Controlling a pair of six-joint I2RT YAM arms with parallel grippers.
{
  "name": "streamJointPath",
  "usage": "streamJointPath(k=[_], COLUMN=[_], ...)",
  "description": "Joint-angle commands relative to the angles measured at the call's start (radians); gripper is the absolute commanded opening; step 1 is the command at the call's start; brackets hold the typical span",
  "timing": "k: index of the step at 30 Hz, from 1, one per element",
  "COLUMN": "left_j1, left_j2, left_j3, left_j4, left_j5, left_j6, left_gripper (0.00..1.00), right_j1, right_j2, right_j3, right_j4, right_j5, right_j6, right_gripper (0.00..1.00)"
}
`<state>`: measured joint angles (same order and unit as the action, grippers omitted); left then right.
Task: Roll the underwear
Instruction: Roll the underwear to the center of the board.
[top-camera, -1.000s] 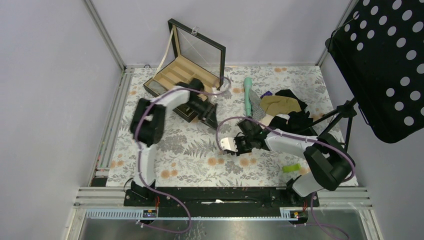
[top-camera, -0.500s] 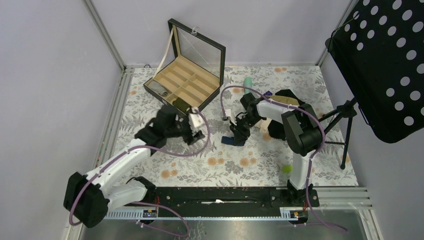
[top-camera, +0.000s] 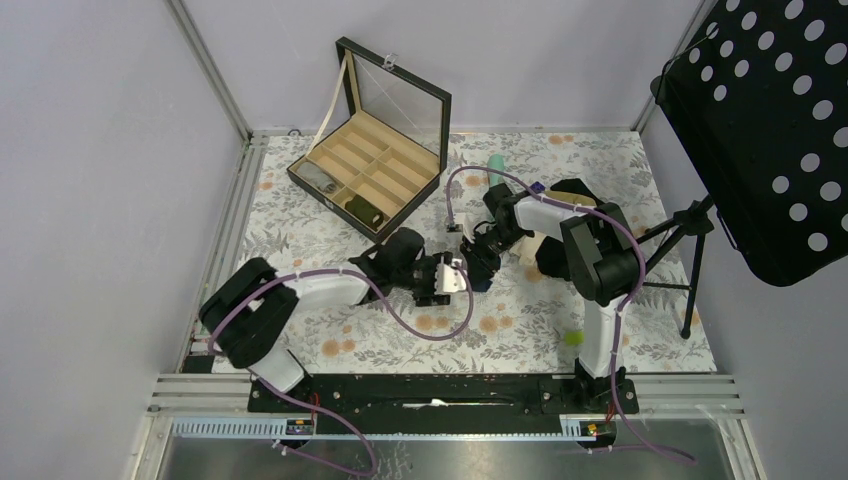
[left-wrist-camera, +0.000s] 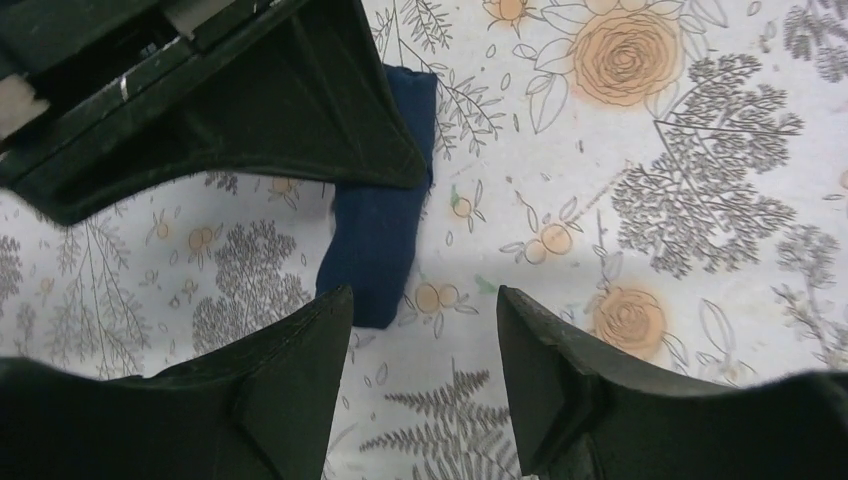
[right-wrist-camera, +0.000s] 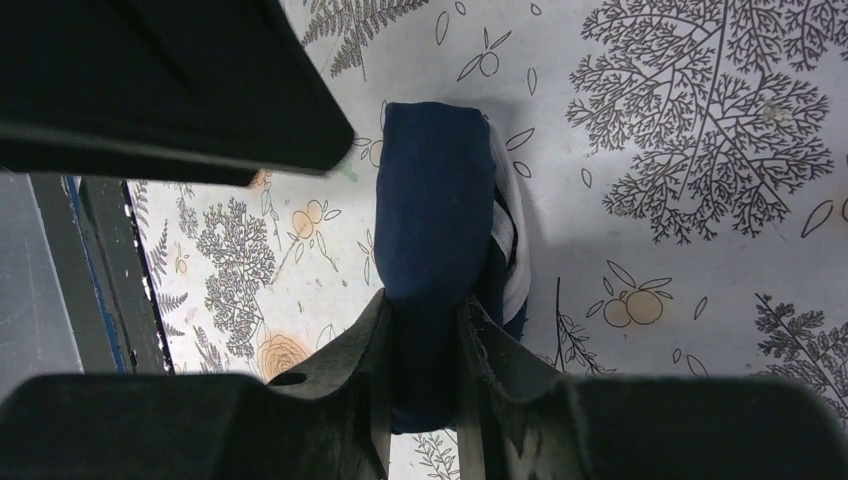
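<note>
1. Navy-blue cloth, the small rolled underwear with a white waistband edge (right-wrist-camera: 435, 220), lies on the flower-printed table (top-camera: 520, 320). It sits in front of the open black case with tan wooden compartments (top-camera: 375, 175), a little to its right and well apart from it.
2. The right claw (right-wrist-camera: 425, 315) is clenched on one end of that bundle, a finger pressed against each flank. The pinch seems meant to stop the soft layers from springing loose.
3. The white band shows as curved layers along one side, so the roll looks largely formed. I cannot tell how tight it is.
4. The left claw (left-wrist-camera: 422, 300) is released, its jaws apart with nothing between them. It is on the case's side of the bundle, one fingertip just beside the cloth or touching it. It seems placed to take or tidy the free end.
5. If the right claw lets go before another hold is made, the cloth may unroll.
</note>
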<state>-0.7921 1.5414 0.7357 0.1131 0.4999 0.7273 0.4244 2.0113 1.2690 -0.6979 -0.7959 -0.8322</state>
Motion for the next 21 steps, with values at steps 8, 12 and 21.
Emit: streamJointPath(k=[8,12,21], left_j1=[-0.068,-0.075,-0.077], left_j2=[0.188,0.232,0.243], left_j3=[0.123,0.146,0.177], left_j4=[0.183,0.148,0.01], left_j5=[-0.055,-0.069,-0.073], left_j6=[0.16,0.198,0.213], left_gripper=[0.6,0.55,0.01], right_j1=[-0.004,-0.005,-0.016], right_j2=[0.068,0.069,0.018], right_j3=[-0.071,-0.069,-0.052], right_j4=[0.018,0.017,-0.007], right_j5=[0.245,0.245,0.217], right_j6=[0.013,0.014,0.015], right_gripper=[0.08,0.08,0.26])
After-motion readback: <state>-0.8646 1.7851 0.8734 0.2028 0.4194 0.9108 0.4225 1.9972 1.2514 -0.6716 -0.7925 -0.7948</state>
